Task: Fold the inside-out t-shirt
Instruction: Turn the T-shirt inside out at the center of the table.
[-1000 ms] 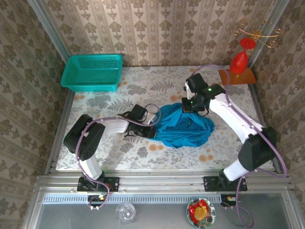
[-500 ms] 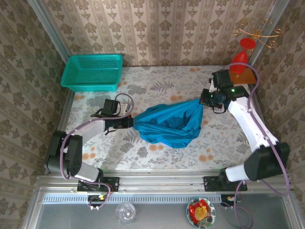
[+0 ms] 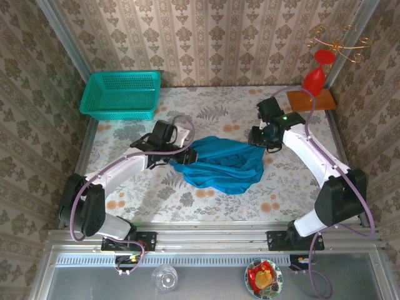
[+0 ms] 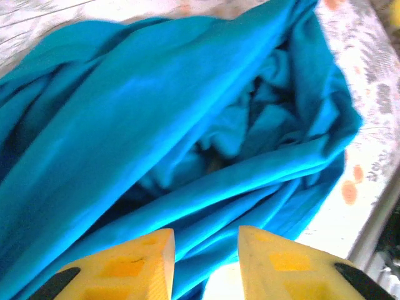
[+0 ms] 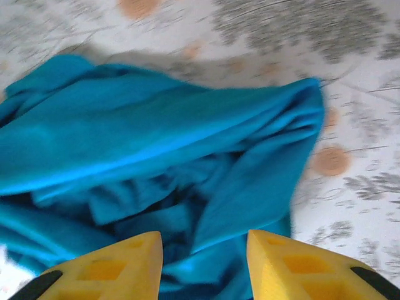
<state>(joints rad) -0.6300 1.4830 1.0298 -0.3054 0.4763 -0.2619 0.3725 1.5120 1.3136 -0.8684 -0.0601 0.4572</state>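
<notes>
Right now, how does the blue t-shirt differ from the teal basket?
The t-shirt is soft, crumpled bright blue fabric; the basket is stiff teal mesh with straight walls. The t-shirt lies mid-table between the open left claw and the open right claw; the basket sits at the far left corner, apart from both. Both rest on the table.

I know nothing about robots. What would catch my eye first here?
A bright blue t-shirt lies bunched in the middle of the flowered table. The left gripper and right gripper hover at its two ends, jaws apart and holding nothing. A teal basket sits at the far left corner.
</notes>
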